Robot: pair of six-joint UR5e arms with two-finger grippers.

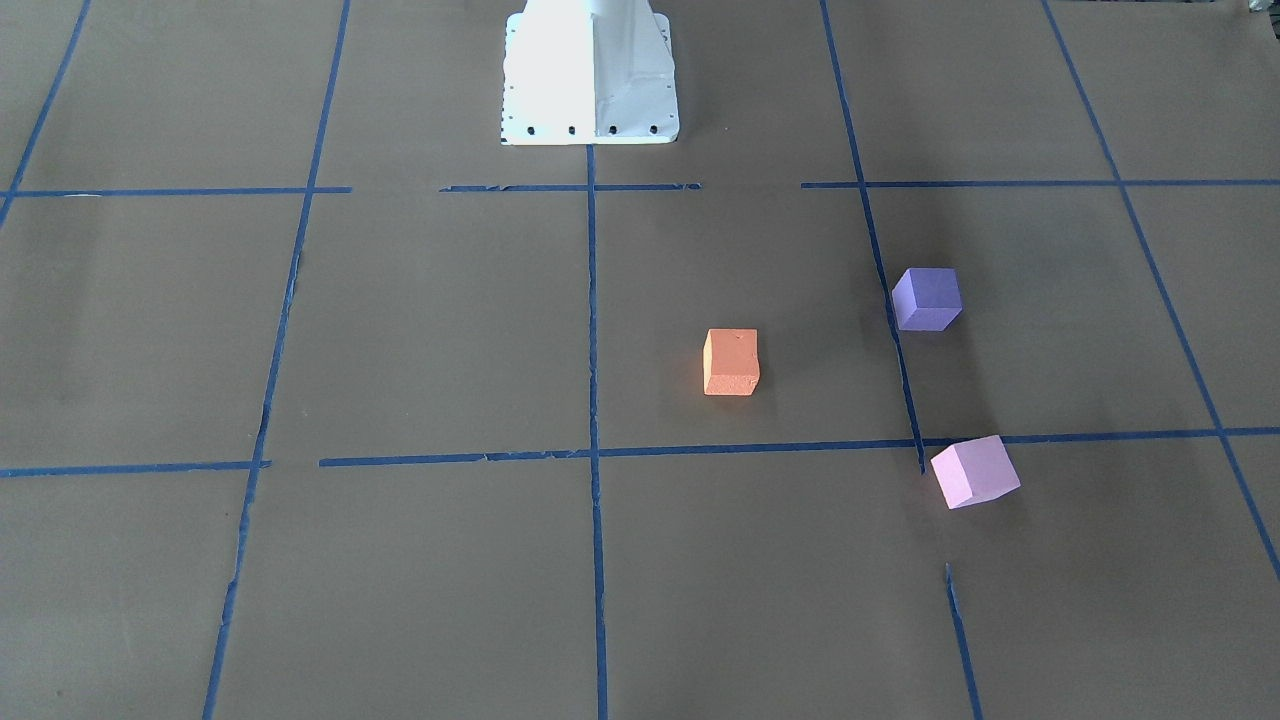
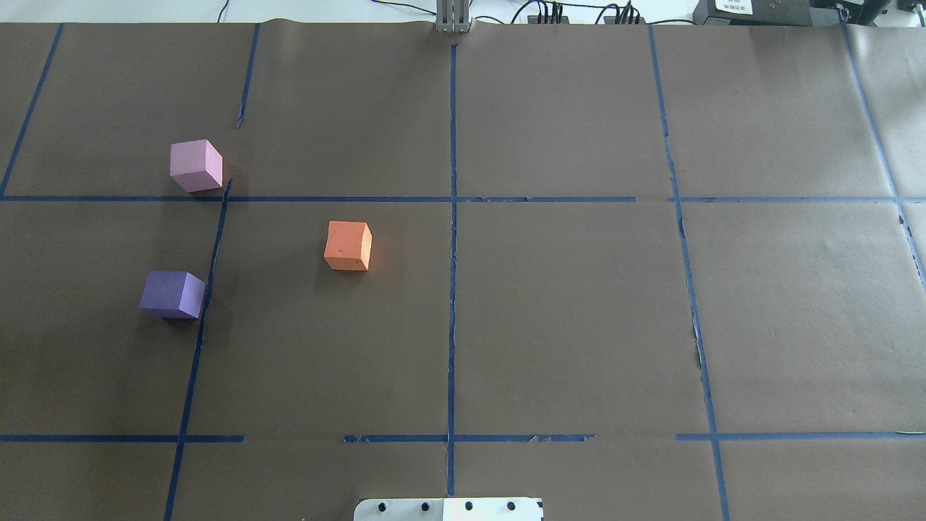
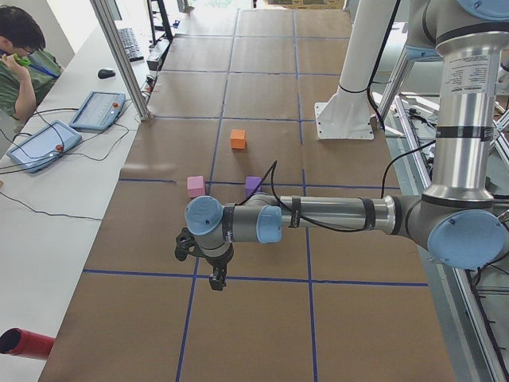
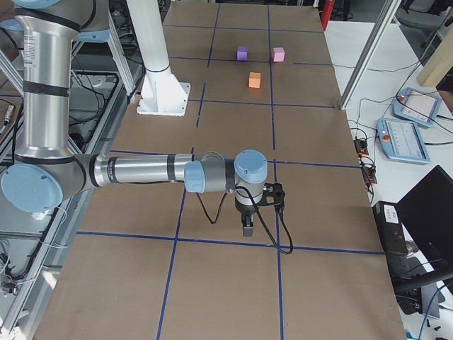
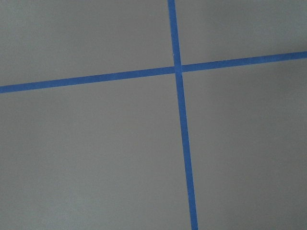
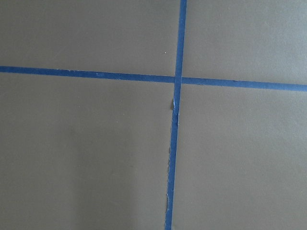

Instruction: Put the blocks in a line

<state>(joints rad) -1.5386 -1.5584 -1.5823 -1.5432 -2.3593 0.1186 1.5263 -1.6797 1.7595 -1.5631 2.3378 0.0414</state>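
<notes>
Blocks lay scattered over the left half of the tabletop (image 2: pixel 564 311) when I checked the overhead feed, making a loose triangle rather than a row. Farthest left sat the dark violet block (image 2: pixel 172 294), its right edge just beside a blue tape line (image 2: pixel 194 362). Slightly to its right and farther from the robot, the light pink block (image 2: pixel 195 166) rested near the point where that line met a crosswise strip. Further right again, the orange block (image 2: pixel 348 246) stood alone inside a grid square, well apart from the other two and short of the central tape line (image 2: pixel 452 325). All three sat flat, none touching another.

From the side camera, the left pincer (image 3: pixel 215 278) hung pointing down over the tabletop near a tape crossing, well apart from the blocks. I could not tell how far it was spread. The right pincer (image 4: pixel 247 228) hung the same way at the opposite end, and I could not judge its spread either. With every block on the tabletop, neither pincer held one. Both wrist feeds gave me only bare surface and crossed tape.
</notes>
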